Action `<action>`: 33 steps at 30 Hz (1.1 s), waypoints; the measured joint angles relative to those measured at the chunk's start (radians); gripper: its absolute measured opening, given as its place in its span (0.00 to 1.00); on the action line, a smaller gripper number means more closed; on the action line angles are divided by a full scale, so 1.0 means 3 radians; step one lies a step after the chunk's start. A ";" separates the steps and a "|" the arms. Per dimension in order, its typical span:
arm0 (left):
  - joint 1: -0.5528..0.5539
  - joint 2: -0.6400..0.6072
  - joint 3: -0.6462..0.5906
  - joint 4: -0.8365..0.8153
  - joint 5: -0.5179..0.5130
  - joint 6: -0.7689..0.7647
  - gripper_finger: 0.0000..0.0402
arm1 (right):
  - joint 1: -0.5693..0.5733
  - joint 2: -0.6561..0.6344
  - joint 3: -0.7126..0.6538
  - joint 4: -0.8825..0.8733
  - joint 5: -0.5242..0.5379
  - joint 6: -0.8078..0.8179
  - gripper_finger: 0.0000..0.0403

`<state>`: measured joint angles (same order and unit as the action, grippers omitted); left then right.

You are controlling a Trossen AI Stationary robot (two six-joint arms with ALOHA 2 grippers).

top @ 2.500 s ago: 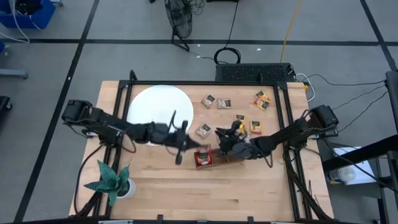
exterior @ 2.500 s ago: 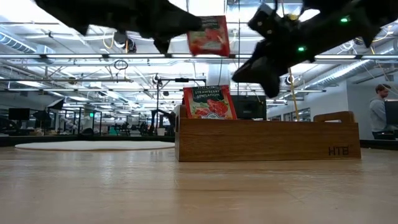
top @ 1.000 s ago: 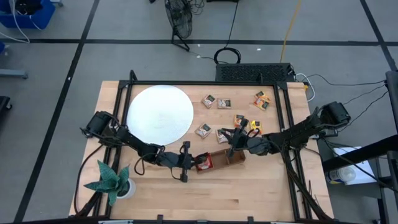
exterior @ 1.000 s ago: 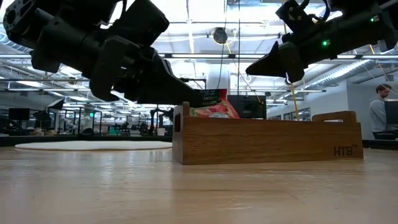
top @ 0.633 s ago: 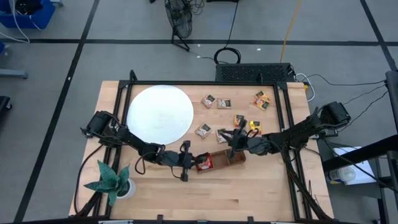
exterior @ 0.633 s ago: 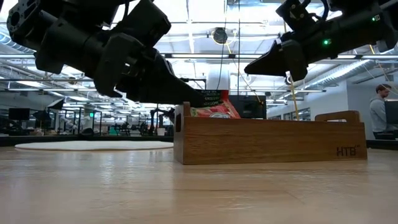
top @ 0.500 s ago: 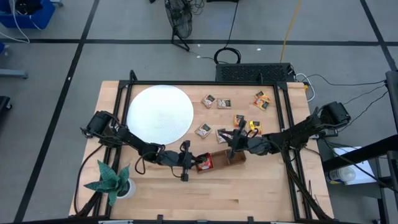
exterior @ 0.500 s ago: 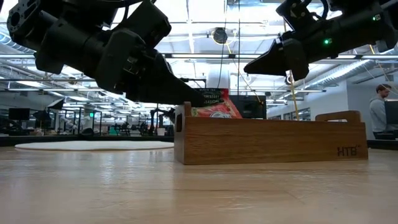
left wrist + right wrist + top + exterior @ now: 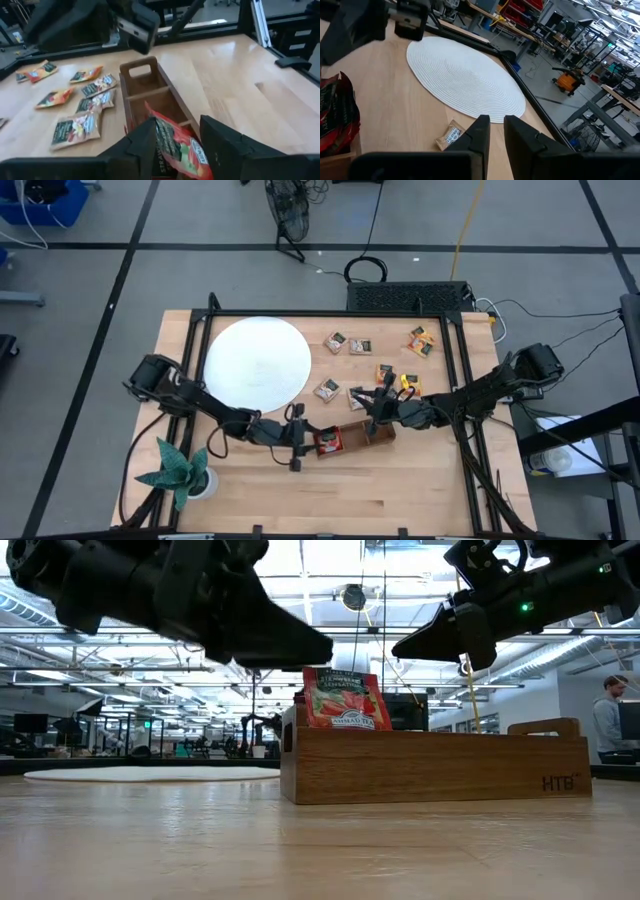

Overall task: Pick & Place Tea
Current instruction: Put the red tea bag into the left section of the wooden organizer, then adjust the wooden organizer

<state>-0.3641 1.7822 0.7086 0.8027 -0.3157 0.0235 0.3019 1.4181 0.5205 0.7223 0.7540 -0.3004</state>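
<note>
Wooden tabletop below, bright open workshop behind. Found the left gripper [image 9: 177, 136] with its fingers [image 9: 145, 137] partly open, straddling the red sachet [image 9: 181, 150] but clamping nothing; from table height looked lifted just clear of the packet's top edge. Saw the sachet [image 9: 338, 700] standing tilted in the end compartment of the wooden tray [image 9: 430, 765], the end nearest the left arm, upper half poking above the wall. Could not tell whether a second red packet sat behind it.

Judged the main risk as the packet being dragged out or tipped over the wall if a finger pad brushed it on the way up, since it leaned rather than lay flat. Reckoned a sideways pull could also nudge the light tray [image 9: 375, 432] across the wood. Favoured a straight lift before any swing.

Noted the right gripper [image 9: 496, 125] hanging above the far half of the tray, fingers drawn almost together and empty, near enough to the left arm's exit path to call for care. Counted loose sachets [image 9: 345, 342] scattered beyond the tray, one [image 9: 451, 135] just beside the white disc [image 9: 255, 360]. Found plenty of bare wood on the near side of the tray, with the potted plant [image 9: 180, 470] at the left front corner and metal rails along the table's edges as the only limits.
</note>
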 joint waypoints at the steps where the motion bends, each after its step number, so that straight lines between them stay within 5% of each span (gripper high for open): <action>1: 0.0000 -0.0035 0.0000 -0.0037 0.0000 0.0000 0.40 | 0.0000 0.0000 0.0000 0.0000 0.0000 0.0000 0.11; 9: -0.0020 -0.0620 0.0000 -0.0696 -0.0002 -0.0074 0.41 | 0.0027 0.0000 0.0000 -0.0016 0.0003 0.0011 0.11; 14: -0.0082 -0.1113 0.0001 -0.1165 -0.0002 -0.0232 0.41 | 0.0162 -0.0084 0.0000 -0.0591 -0.0229 0.0302 0.11; 17: -0.0113 -0.1282 0.0001 -0.1356 -0.0002 -0.0285 0.41 | 0.0224 -0.0292 0.0037 -0.1334 -0.0746 0.0856 0.11; 26: -0.0097 -0.1319 0.0000 -0.1478 -0.0002 -0.0211 0.41 | 0.0346 -0.1040 0.0055 -0.3283 -0.0847 0.2616 0.11; 33: -0.0089 -0.1318 0.0000 -0.1522 -0.0006 -0.0274 0.41 | 0.0397 -0.1270 -0.0011 -0.4017 -0.1216 0.3391 0.11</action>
<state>-0.3908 1.3869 0.7086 0.3462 -0.3175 -0.0589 0.4210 1.0370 0.5173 -0.4828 0.3891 0.7170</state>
